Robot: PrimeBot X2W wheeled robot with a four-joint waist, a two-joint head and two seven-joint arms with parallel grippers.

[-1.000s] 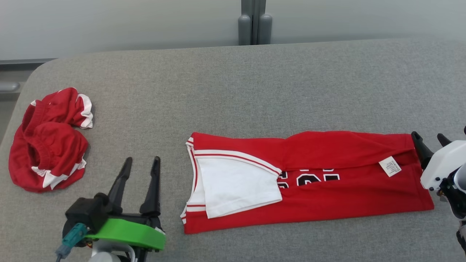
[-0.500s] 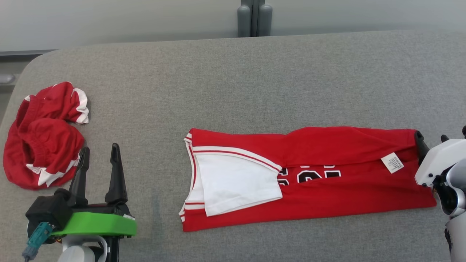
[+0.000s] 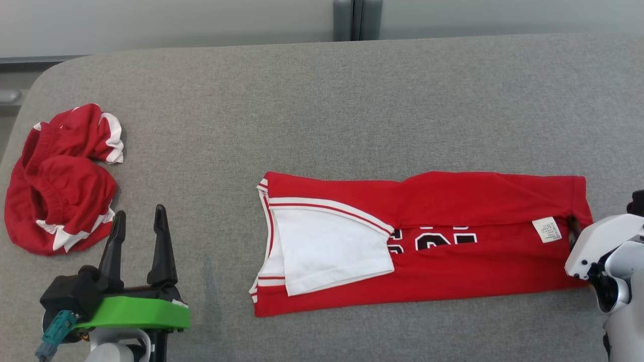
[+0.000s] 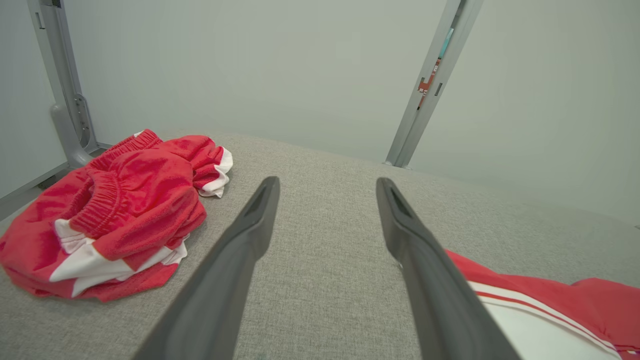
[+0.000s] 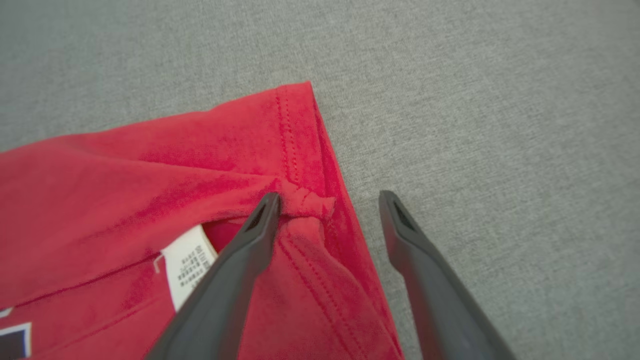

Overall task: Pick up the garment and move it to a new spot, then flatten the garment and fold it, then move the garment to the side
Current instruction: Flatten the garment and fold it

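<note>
Eyes on the red sleeveless jersey with white trim and black lettering, because this is all about which way it runs. It lies flat on the grey fabric-topped desk, toward 4 o'clock of the surface. It's already folded into a long strip, with its long axis running straight from 9 o'clock to 3 o'clock. The white-lined armhole end is at 9, and the stitched hem with the small white care label is at 3.

The right pincer is right at that hem end. Its jaws are spread wide with nothing in them, and they straddle the edge: one finger over the red cloth at a little pucker in the hem, the other over bare desk. I can't tell whether that tip is actually touching the cloth.

The left pincer is also fully spread and empty. It sits off the 9 o'clock end, between the jersey and the crumpled red-and-white shorts further out at 9.

My read: the right arm is far nearer the hem. If the next fold carries the hem from 3 toward 9, that corner is the right arm's to take, and the shoulder end falls to the left.
</note>
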